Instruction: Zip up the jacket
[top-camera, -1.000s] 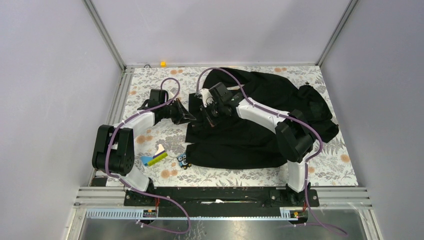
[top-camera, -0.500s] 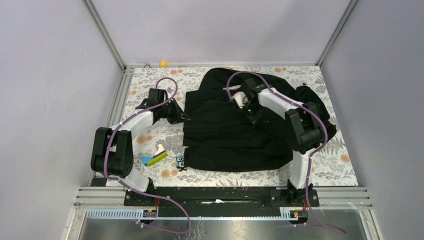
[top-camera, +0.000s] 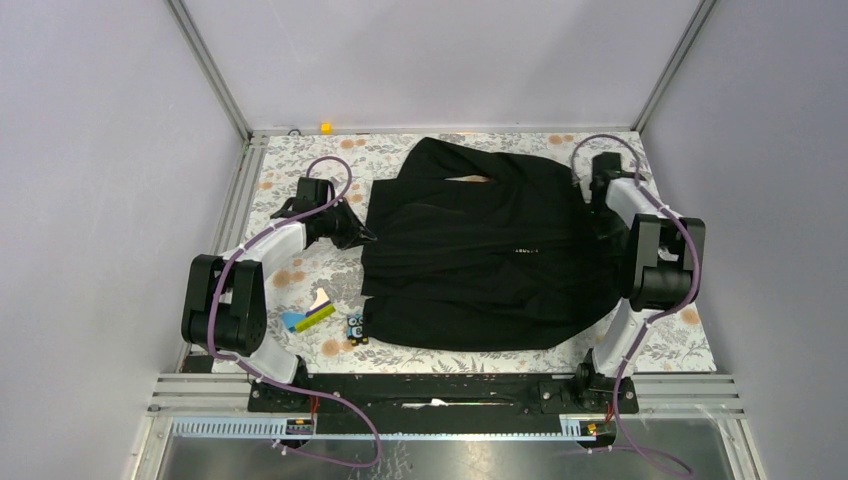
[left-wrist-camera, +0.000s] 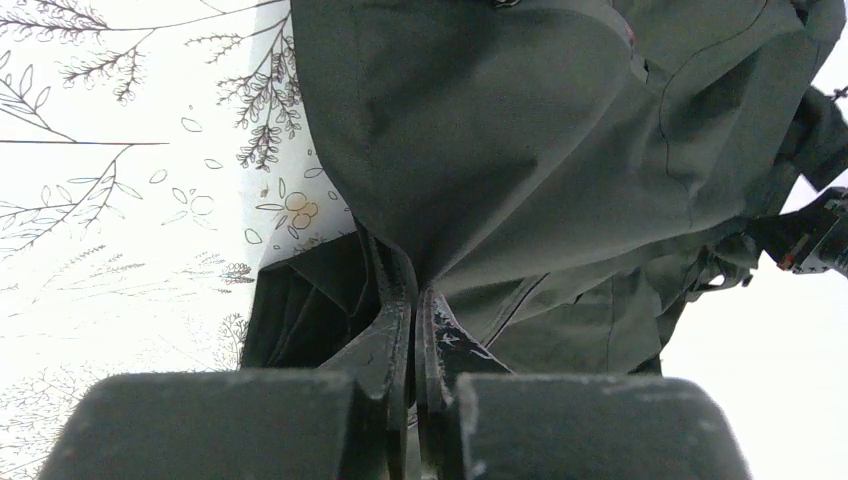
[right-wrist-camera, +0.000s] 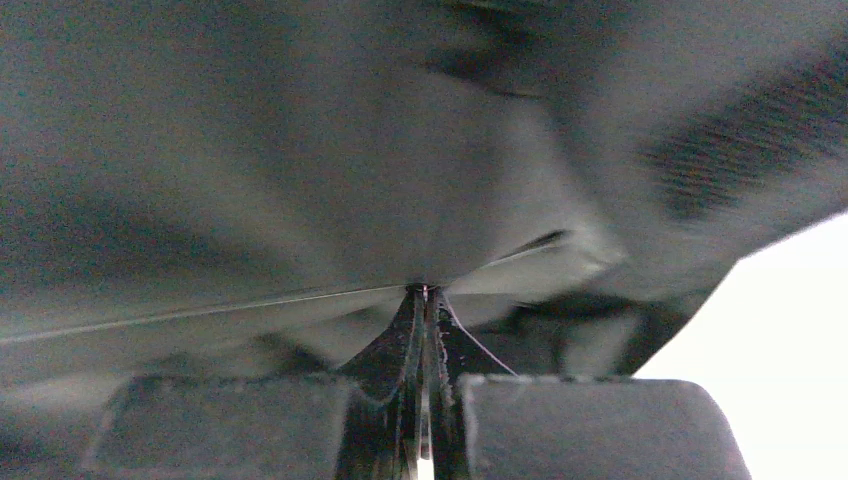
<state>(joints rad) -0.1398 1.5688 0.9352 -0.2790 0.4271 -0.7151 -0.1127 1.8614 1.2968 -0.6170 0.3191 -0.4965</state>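
The black jacket (top-camera: 480, 250) lies spread over the middle of the floral table, collar at the right side, a small line of pale lettering (top-camera: 527, 252) on the chest. My left gripper (top-camera: 358, 236) is shut on the jacket's left edge; in the left wrist view its jaws (left-wrist-camera: 412, 285) pinch dark fabric (left-wrist-camera: 520, 130). My right gripper (top-camera: 593, 195) is at the jacket's far right edge and is shut on the fabric; in the right wrist view the jaws (right-wrist-camera: 425, 292) are pressed together on blurred black cloth (right-wrist-camera: 300, 150). I cannot see the zipper.
Near the jacket's lower left corner lie a blue-and-yellow card (top-camera: 308, 317) and a small blue toy (top-camera: 357, 327). The table's metal rails run along the left (top-camera: 232, 200) and near edges. An orange light (top-camera: 326, 127) sits at the far edge.
My right gripper has swept from the jacket's middle to the far right edge, pulling the fabric with it. The jacket now lies flatter and wider. My left gripper has barely moved.
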